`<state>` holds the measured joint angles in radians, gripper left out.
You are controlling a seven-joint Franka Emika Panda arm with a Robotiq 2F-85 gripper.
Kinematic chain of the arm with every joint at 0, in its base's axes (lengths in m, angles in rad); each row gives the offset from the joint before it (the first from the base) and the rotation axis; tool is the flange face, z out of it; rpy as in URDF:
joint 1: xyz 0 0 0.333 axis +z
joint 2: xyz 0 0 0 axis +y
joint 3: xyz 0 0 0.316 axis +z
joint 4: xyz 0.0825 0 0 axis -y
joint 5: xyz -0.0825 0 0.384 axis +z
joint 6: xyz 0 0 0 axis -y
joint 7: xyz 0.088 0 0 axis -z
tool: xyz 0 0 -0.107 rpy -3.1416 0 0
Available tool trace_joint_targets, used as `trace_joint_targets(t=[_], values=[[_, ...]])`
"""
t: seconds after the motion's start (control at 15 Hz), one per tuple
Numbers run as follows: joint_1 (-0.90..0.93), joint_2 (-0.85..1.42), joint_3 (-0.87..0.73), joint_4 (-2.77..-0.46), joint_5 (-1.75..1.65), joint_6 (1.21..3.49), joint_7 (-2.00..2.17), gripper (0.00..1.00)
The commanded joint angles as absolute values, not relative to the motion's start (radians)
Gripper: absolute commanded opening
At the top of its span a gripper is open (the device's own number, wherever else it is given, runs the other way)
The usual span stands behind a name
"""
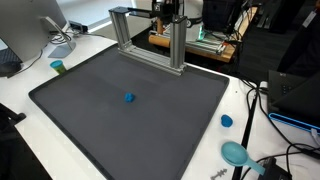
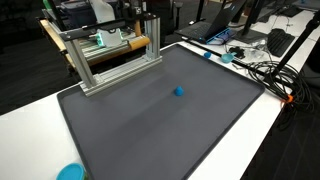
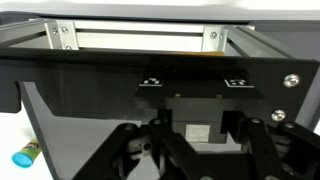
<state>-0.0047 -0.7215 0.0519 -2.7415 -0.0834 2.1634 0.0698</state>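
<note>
My gripper (image 1: 168, 12) hangs at the far edge of the mat, over the top of the aluminium frame (image 1: 148, 30). In the wrist view its two fingers (image 3: 164, 128) stand close on either side of a dark block (image 3: 198, 112) with a pale label, set under a black bar (image 3: 120, 75) carrying two printed tags. The fingers seem to press the block's sides; their tips are hard to make out in the dark. The frame's silver rail (image 3: 140, 38) runs across behind. A small blue ball (image 1: 129, 98) (image 2: 179, 91) lies alone on the dark mat (image 1: 90, 120), well away from the gripper.
A blue-capped green tub lies on the white table beside the mat. A blue lump (image 1: 226, 121) and a teal scoop (image 1: 236, 153) sit on the mat's other side, among cables (image 1: 262, 100). Monitors and equipment crowd the space behind the frame.
</note>
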Motion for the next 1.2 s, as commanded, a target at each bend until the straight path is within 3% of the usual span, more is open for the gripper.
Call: trace_joint_targets(t=[0.0, 0.33, 0.4, 0.53, 0.6, 0.73, 0.93, 1.13], values=[[0.005, -0.729, 0.067, -2.750, -0.084, 2.173, 0.077, 0.33], [-0.001, -0.693, 0.080, -2.731, -0.085, 2.154, 0.097, 0.33], [-0.004, -0.691, 0.083, -2.731, -0.090, 2.153, 0.097, 0.75], [-0.002, -0.682, 0.086, -2.731, -0.090, 2.150, 0.094, 0.88], [-0.002, -0.677, 0.093, -2.729, -0.096, 2.150, 0.096, 0.46], [-0.001, -0.675, 0.098, -2.729, -0.099, 2.158, 0.094, 0.50], [0.001, -0.676, 0.090, -2.719, -0.113, 2.147, 0.078, 0.34], [0.030, -0.668, 0.063, -2.702, -0.099, 2.113, -0.002, 0.32]])
